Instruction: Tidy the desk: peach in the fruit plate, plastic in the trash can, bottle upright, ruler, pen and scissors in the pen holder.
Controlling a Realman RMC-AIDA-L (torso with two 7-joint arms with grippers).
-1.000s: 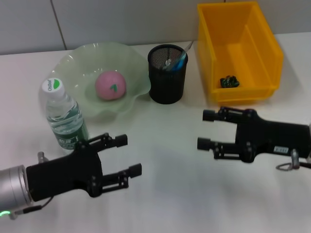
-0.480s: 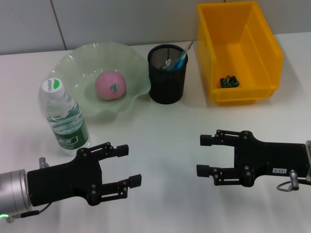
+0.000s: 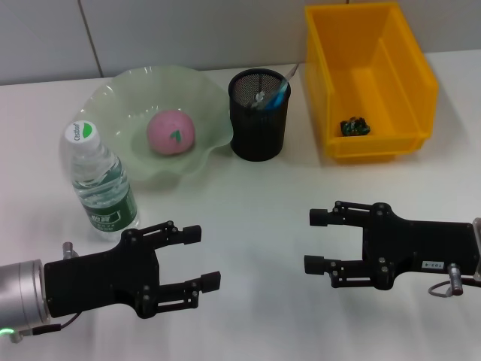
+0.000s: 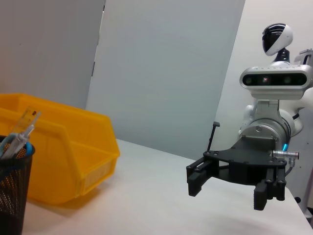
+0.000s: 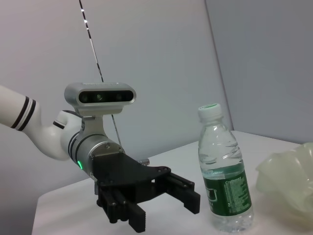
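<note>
A pink peach (image 3: 170, 132) lies in the pale green fruit plate (image 3: 113, 94). The clear bottle (image 3: 98, 180) (image 5: 225, 181) stands upright, white cap on top, just in front of the plate. In the black mesh pen holder (image 3: 258, 120) (image 4: 12, 191) stand a clear ruler (image 4: 27, 120) and blue-handled items. A dark crumpled piece of plastic (image 3: 354, 126) rests inside the yellow bin (image 3: 409, 75). My left gripper (image 3: 203, 256) (image 5: 161, 205) hovers open and holds nothing, in front of the bottle. Over the table's right front, my right gripper (image 3: 313, 241) (image 4: 227, 191) is open with nothing in it.
The yellow bin (image 4: 63, 156) stands at the back right beside the pen holder. White tabletop (image 3: 255, 195) stretches between the two grippers and the objects behind them. A grey wall closes the far side.
The right gripper has drawn back toward the table's front edge, away from the yellow bin. The left gripper has barely shifted. The objects have not moved.
</note>
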